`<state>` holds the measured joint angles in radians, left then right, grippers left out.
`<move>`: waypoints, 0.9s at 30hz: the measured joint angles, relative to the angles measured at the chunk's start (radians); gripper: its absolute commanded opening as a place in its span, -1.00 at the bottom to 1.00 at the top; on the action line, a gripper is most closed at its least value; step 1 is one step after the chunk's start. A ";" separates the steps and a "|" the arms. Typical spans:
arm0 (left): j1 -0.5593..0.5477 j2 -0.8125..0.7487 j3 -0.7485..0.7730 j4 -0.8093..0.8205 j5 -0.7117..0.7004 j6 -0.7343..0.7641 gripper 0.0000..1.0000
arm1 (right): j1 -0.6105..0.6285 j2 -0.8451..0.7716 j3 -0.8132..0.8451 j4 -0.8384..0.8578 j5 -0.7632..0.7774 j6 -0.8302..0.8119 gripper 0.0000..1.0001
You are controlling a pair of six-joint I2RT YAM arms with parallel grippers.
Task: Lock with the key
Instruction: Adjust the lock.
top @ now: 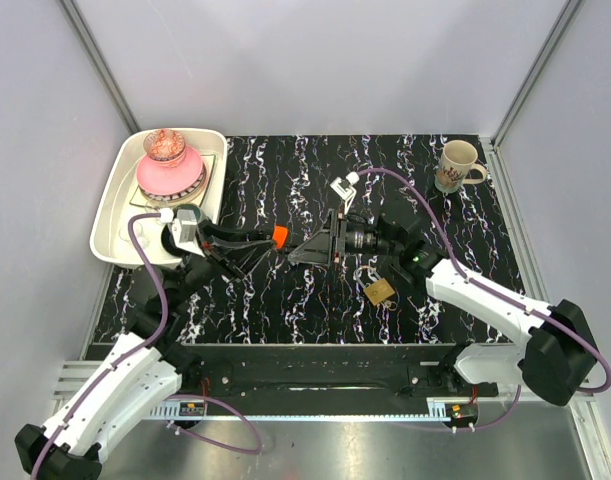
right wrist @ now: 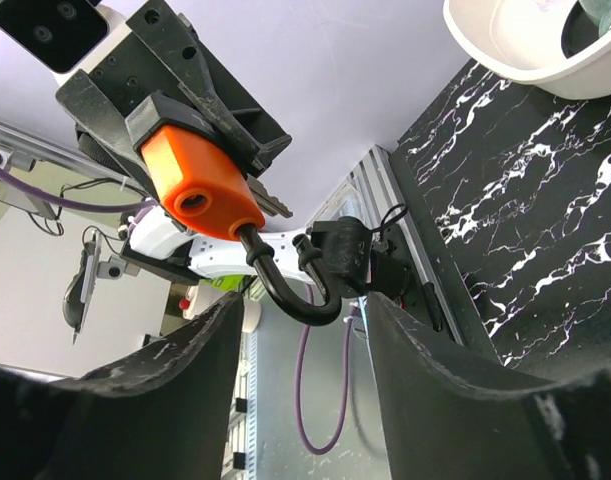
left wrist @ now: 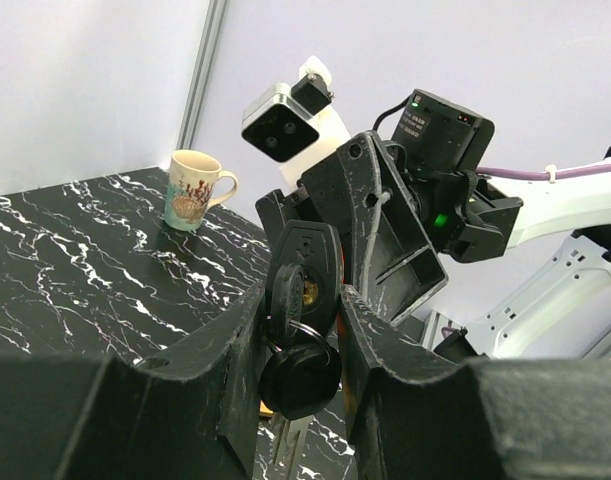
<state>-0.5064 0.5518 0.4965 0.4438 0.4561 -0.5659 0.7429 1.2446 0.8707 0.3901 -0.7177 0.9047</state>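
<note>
My left gripper (top: 269, 238) is shut on an orange padlock (top: 280, 236) and holds it above the mat. In the right wrist view the orange padlock (right wrist: 199, 188) shows an empty shackle hole and a black shackle (right wrist: 285, 290) hanging open. In the left wrist view, black-headed keys (left wrist: 300, 375) hang on a ring between my left gripper's (left wrist: 300, 300) fingers. No orange-headed key shows. My right gripper (top: 310, 248) is open and faces the padlock closely. In its own view the right gripper (right wrist: 303, 312) has its jaws on either side of the shackle, apart from it.
A brass padlock (top: 379, 291) lies on the black marbled mat under the right arm. A mug (top: 457, 166) stands at the far right corner and also shows in the left wrist view (left wrist: 193, 190). A white tray (top: 113, 215) with a pink bowl (top: 169, 172) sits far left.
</note>
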 measured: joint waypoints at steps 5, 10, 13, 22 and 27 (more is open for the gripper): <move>0.000 0.002 0.000 0.000 0.008 -0.005 -1.00 | 0.008 0.021 0.000 0.002 -0.002 -0.006 -0.20; 0.000 0.000 0.000 -0.015 0.008 0.000 -1.00 | 0.010 0.029 0.000 0.016 -0.010 0.005 -0.32; 0.000 -0.003 0.000 -0.023 0.008 0.008 -1.00 | 0.010 0.028 0.000 0.017 -0.009 0.007 -0.28; 0.000 -0.015 0.000 -0.049 0.006 0.016 -1.00 | 0.010 0.001 0.000 -0.001 -0.010 -0.041 -0.28; 0.001 -0.008 0.000 -0.058 -0.002 0.016 -1.00 | 0.010 -0.028 0.000 0.007 -0.028 -0.048 -0.26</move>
<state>-0.5056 0.5442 0.4965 0.3855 0.4538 -0.5499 0.7528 1.2163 0.8707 0.3973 -0.7456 0.8566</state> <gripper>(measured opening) 0.350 0.365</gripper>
